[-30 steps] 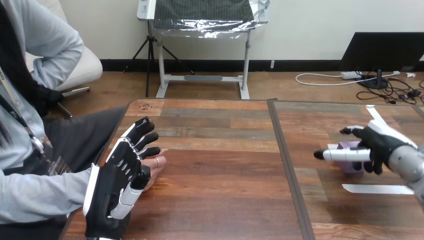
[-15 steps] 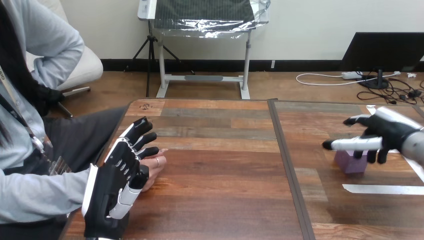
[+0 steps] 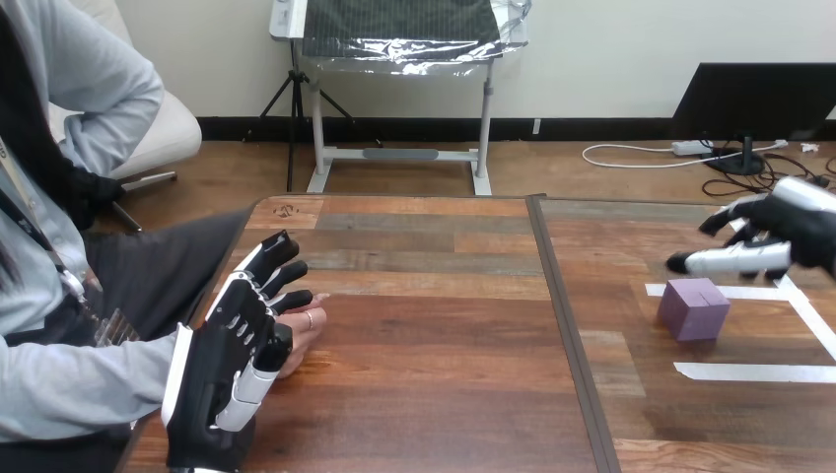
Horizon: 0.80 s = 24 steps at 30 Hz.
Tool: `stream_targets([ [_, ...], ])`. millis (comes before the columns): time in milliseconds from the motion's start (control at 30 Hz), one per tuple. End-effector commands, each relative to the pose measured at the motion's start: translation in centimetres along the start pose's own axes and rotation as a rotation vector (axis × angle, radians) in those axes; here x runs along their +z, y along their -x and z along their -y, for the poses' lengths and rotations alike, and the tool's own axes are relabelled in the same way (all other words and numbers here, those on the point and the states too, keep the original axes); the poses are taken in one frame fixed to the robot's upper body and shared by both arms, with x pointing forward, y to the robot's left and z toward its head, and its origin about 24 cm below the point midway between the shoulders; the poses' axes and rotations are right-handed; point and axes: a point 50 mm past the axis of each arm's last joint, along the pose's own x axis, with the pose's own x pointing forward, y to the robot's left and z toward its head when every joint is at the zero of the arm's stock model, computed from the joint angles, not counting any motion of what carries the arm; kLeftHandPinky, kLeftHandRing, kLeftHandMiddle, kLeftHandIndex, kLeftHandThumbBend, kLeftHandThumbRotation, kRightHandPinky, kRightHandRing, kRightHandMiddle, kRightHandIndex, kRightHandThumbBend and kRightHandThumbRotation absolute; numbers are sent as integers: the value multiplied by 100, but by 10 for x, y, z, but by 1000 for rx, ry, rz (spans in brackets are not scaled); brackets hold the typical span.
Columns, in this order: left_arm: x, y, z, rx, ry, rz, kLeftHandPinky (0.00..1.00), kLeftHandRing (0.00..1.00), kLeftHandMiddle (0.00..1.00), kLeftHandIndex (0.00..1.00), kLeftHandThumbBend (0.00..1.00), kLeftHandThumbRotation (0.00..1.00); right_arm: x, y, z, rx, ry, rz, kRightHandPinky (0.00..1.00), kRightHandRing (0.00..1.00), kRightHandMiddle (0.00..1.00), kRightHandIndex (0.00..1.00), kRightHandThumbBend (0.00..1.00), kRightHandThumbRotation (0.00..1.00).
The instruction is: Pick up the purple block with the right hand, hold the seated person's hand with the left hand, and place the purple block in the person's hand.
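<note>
purple block (image 3: 694, 308) lies free near the open right hand (image 3: 801, 225); open left hand (image 3: 225, 360) touches person's hand (image 3: 302, 333).

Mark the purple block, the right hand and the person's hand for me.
purple block (image 3: 694, 308): head view, top face.
right hand (image 3: 795, 233): head view, black palm side.
person's hand (image 3: 302, 335): head view, visible fingers.

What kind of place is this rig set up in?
Probably a lab test bench. White tape strips frame the purple block on the wooden table, and a person's hand lies at the table's left, partly covered by the robot's left hand, as in a staged handover trial.
</note>
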Motion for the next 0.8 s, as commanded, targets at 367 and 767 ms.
stream_targets([
  [367, 10, -28, 5, -29, 21, 95, 75, 84, 87, 85, 100, 78, 46, 9, 64, -217, 5, 202, 62, 64, 66, 66, 90, 45],
  [767, 11, -29, 6, -27, 23, 103, 75, 84, 87, 85, 100, 78, 54, 5, 58, -302, -16, 251, 59, 64, 67, 69, 95, 33],
])
